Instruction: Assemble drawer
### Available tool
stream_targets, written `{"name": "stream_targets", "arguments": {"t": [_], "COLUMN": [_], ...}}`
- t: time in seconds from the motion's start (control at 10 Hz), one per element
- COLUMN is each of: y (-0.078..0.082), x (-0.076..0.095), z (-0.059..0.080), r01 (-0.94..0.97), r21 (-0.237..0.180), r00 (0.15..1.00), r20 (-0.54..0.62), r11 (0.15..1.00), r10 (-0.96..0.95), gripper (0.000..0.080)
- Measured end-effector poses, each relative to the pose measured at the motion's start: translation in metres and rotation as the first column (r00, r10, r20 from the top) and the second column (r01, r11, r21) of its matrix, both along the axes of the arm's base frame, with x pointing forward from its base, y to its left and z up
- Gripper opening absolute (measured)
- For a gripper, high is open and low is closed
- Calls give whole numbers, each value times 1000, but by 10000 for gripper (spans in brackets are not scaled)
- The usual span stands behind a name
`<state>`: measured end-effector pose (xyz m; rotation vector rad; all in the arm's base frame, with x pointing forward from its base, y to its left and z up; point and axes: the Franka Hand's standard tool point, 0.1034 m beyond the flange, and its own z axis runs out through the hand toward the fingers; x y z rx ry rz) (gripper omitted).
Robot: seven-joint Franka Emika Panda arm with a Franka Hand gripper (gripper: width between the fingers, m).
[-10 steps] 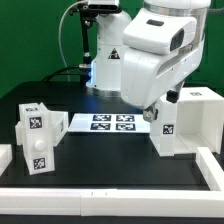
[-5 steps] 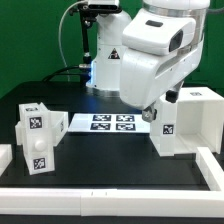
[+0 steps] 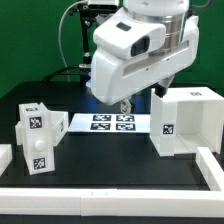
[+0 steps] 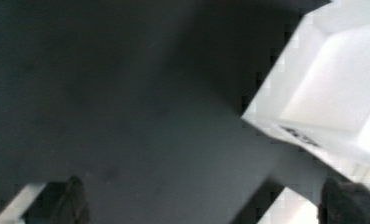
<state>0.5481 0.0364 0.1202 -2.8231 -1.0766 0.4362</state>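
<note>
The large white cube-shaped casing point(image 3: 186, 122) stands on the black table at the exterior view's right, hollow side to the front right, with a square tag on its front. Two smaller white tray boxes point(image 3: 37, 136) with tags stand at the exterior view's left. My gripper point(image 3: 125, 104) hangs above the marker board, its right finger overlapping the casing's top left corner in the exterior view. In the wrist view the gripper point(image 4: 185, 205) is open with dark table and the corner of a white part between its fingers point(image 4: 57, 202). The casing point(image 4: 333, 90) shows as a blurred white block beside one finger.
The marker board point(image 3: 112, 122) lies flat at the table's middle back. A white rim point(image 3: 110, 196) runs along the table's front edge. Another white part point(image 3: 5, 158) sits at the far left edge. The robot base stands behind the board.
The arm has swung to the exterior view's left. The casing and tray boxes have not moved.
</note>
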Motion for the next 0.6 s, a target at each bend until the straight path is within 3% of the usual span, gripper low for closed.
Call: {"name": "stream_targets", "arguments": {"t": [0.4,0.6], "y": [0,2], "x": [-2,-1], "z": [-1,-1], "r01": [1,184], "r21": [0,-57], "r00": [1000,983], "r20": [-7,-13], "r11": [1000,981], "r10": [-1,-185], "gripper": [649,649]}}
